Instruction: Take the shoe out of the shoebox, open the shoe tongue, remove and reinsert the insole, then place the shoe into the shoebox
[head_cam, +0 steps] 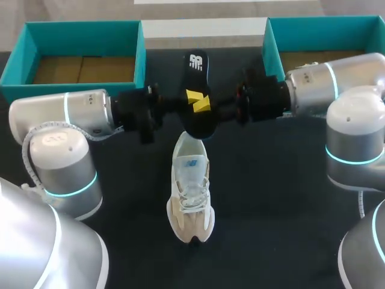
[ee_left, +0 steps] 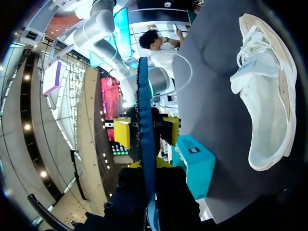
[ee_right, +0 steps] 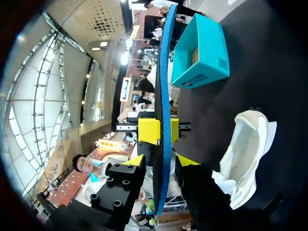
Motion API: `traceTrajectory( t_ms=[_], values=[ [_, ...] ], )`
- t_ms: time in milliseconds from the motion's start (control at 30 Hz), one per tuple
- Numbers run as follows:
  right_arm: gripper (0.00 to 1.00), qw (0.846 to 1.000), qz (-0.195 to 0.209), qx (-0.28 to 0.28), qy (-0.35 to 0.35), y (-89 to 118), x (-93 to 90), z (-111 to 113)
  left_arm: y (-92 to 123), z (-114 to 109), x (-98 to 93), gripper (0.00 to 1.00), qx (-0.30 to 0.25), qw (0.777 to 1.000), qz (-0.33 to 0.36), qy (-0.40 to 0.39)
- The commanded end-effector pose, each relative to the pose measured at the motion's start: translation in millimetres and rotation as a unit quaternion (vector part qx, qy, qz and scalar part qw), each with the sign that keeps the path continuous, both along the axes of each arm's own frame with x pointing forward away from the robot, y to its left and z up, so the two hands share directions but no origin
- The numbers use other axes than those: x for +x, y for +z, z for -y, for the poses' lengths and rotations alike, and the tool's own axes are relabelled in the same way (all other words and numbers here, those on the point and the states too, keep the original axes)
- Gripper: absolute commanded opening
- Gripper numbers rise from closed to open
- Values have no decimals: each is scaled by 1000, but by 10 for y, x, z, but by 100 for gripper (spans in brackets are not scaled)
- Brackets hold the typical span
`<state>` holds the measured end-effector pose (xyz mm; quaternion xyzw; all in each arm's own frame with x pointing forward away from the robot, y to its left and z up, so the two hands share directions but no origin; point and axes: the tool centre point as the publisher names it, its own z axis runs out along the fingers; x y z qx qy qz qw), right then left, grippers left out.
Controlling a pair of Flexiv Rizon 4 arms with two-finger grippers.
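1. Nearest, in the lower middle of the head view, the white-and-beige lace-up sneaker (head_cam: 190,192) stood on its sole on the dark worktop (head_cam: 271,198), outside both boxes. Its toe pointed at the lower edge and its mouth faced up-frame. That probably kept the opening turned toward the arms for reinsertion.
2. Just above the heel in the frame, the black foam insole (head_cam: 195,69) hung clear of the shoe, its broad face toward the head camera. The two arms met on it from the frame's left and right.
3. The left end effector (ee_left: 147,166) was clenched on the insole, a yellow tip against each face, so it seemed to carry the weight.
4. The right end effector (ee_right: 161,163) straddled the same insole, but a thin gap showed on each side, so it looked released. I judged this a handover or regrip.
5. Farthest, two open teal cardboard shoeboxes sat in the upper left (head_cam: 72,27) and upper right (head_cam: 272,45) corners, well apart from the shoe.
6. Nothing lay between insole and shoe mouth. The laces and tongue could catch the insole.
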<state>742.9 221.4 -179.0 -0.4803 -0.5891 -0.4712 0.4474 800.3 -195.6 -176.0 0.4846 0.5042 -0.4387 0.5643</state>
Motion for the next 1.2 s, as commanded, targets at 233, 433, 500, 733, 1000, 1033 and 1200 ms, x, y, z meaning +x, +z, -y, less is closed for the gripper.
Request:
traceTrajectory(
  t_ms=[233, 433, 500, 733, 1000, 1033, 1200],
  values=[
    [38, 1000, 1, 3, -6, -42, 47, -31, -22, 92, -22, 0, -12, 1000, -2, -4],
    [31, 1000, 1, 4, -1, -55, 89, -28, -37, 83, -27, 0, -13, 1000, -8, -2],
    [23, 1000, 1, 4, 1, -59, 98, -27, -28, 79, -29, 0, -15, 1000, -8, -2],
    [0, 1000, 1, 4, 7, -68, 113, -26, 1, 85, -55, 0, -24, 999, -21, -13],
    [0, 1000, 14, 0, 7, -77, 124, -30, 46, -13, -35, 100, -8, 999, -50, -1],
    [0, 1000, 15, 1, 7, -80, 129, -28, 55, -27, -31, 100, 6, 999, -52, 1],
    [0, 1000, 24, -11, -2, -116, 166, 5, 139, -189, -29, 100, 19, 995, -99, 27]
  ],
)
